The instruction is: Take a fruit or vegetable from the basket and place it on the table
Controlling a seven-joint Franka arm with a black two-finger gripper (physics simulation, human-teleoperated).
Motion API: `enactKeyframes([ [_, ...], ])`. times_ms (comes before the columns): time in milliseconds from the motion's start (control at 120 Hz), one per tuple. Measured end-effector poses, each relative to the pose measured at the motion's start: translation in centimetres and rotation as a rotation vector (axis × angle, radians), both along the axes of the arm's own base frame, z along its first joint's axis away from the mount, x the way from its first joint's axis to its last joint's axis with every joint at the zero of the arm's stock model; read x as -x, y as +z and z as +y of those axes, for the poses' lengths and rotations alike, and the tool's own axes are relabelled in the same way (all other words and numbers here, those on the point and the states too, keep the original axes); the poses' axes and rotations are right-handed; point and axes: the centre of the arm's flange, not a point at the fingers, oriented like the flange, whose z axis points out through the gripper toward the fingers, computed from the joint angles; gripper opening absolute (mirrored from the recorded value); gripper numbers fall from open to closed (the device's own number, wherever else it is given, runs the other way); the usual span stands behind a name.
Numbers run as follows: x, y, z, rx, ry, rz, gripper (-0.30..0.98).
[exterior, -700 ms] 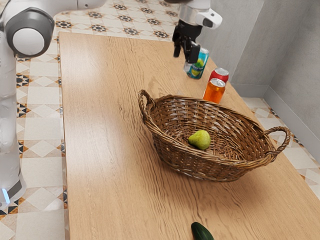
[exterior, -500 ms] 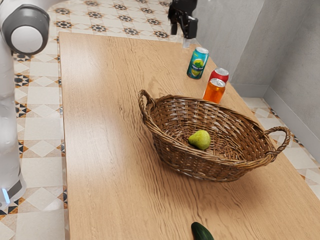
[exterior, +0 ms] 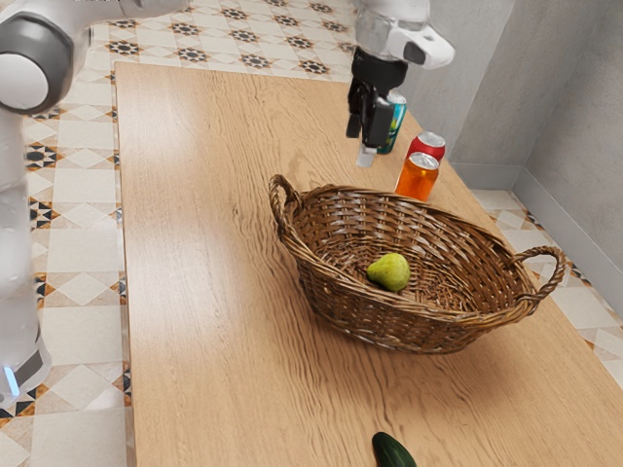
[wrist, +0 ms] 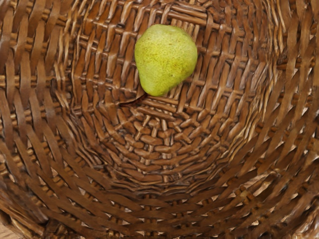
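Observation:
My gripper (exterior: 361, 146) hangs in the air with empty, open fingers, seen in the exterior view above the wicker basket (exterior: 389, 318). A yellow-green pear (exterior: 389, 271) lies on the basket's floor, apart from the gripper. Looking down into the basket (wrist: 149, 201), the wrist view has the same pear (wrist: 166, 59) on the woven bottom, its narrow end tilted toward the basket's middle. A dark green vegetable, like a cucumber (exterior: 392, 450), rests on the table outside the basket, cut off by the exterior view's lower edge.
Beyond the basket on the wooden table (exterior: 214, 253) stand an orange can (exterior: 418, 178), a red can (exterior: 429, 145) and a teal can (exterior: 395, 125) partly behind the gripper. The basket's looped handles (exterior: 282, 199) rise above its rim at both ends.
From half a second ago, my hand has come down in the exterior view, toward the basket, and now partly covers the teal can. The pear and basket have stayed put.

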Motion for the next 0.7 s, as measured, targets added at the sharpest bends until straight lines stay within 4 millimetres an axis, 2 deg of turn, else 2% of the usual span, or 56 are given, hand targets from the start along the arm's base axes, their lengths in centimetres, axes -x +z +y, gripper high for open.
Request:
enactKeyframes([
  [58, 1.6, -2.3, -4.5, -0.023, -0.079, 0.021, 0.69],
  [108, 2.5, -3.2, -7.5, -0.028, -0.134, 0.011, 0.68],
  [150, 2.3, -3.7, -8.7, -0.025, -0.154, 0.000, 0.68],
  [192, 1.5, -4.2, -8.9, -0.015, -0.153, -0.013, 0.68],
  [283, 0.0, -4.4, -7.4, 0.000, -0.118, -0.047, 0.69],
  [433, -2.2, -4.8, -3.2, 0.008, -0.036, -0.074, 0.69],
  [583, -4.6, -6.7, 1.2, 0.008, 0.042, -0.072, 0.69],
  [700, -5.6, -8.7, 4.0, 0.005, 0.092, -0.068, 0.69],
])
